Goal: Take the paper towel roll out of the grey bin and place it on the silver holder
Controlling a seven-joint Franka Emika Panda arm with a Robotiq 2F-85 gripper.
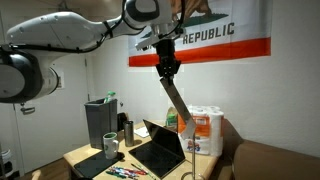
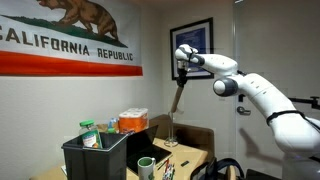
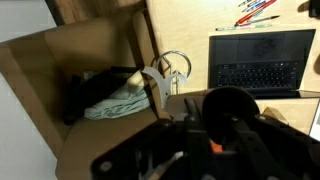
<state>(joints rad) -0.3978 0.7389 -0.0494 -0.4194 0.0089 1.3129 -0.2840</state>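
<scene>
As the tool [image 1: 166,68] clasps its top, the roll [image 1: 176,100] hangs beneath.

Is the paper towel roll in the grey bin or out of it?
Out. The roll hangs tilted from the gripper, well clear of the grey bin, its lower end near the silver holder.

- Wall [image 1: 100,85]: white and plain, seen in both exterior views.
- Flag [image 2: 60,35]: bear, red stripe and the lettering "CALIFORNIA REPUBLIC"; hung flat on the wall, upper left of the frame in an exterior view.
- Framed picture [image 2: 197,35]: dark frame, top centre, partly covered.
- Table [image 1: 85,157]: light wood, lower left of the frame.
- Brown armchair [image 1: 275,160]: lower right, beside the table.
- Light: dim, indoor.
</scene>
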